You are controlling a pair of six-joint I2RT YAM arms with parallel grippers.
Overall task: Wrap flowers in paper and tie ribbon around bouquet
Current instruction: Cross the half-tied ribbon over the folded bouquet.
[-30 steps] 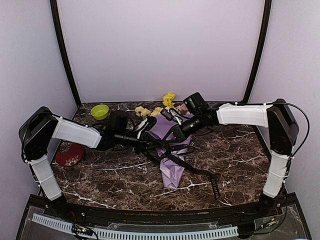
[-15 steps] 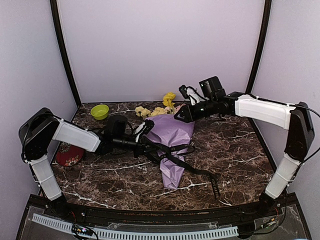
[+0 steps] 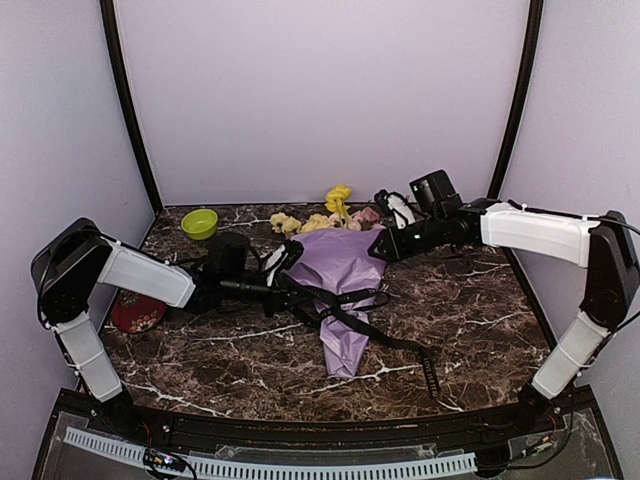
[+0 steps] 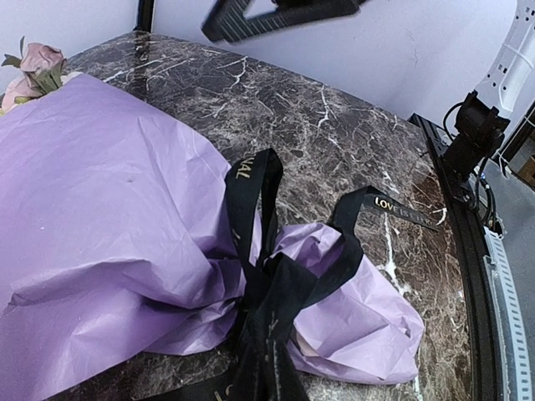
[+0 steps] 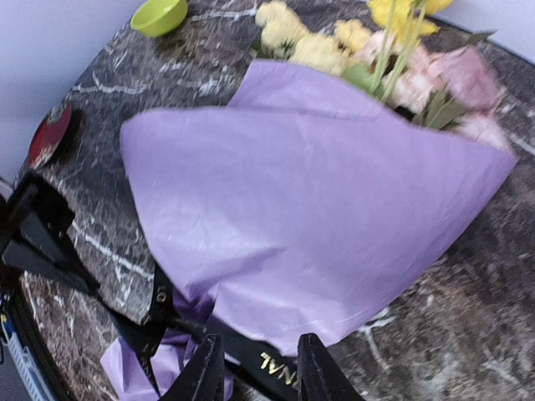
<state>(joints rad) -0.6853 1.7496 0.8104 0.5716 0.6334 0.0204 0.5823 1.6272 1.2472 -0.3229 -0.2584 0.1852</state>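
The bouquet lies on the marble table as a cone of lilac paper [image 3: 345, 262], with yellow, cream and pink flowers [image 3: 338, 203] at its far wide end. The black ribbon [image 3: 345, 300] is tied round the narrow waist, and one tail trails off to the front right. My left gripper [image 3: 283, 290] is shut on the ribbon just left of the knot. In the left wrist view the ribbon [image 4: 263, 317] runs down out of the frame, and the fingertips show at the bottom edge. My right gripper [image 5: 259, 376] is open and hovers over the paper [image 5: 318, 184], holding nothing.
A green bowl [image 3: 200, 222] stands at the back left. A red round thing [image 3: 138, 308] lies by the left arm. The ribbon's loose tail ends near the front right [image 3: 430, 375]. Black frame posts rise at both back corners.
My right gripper let go at the bouquet's waist, opened, and drew back up and to the right. The left arm held its grip and shifted slightly left.
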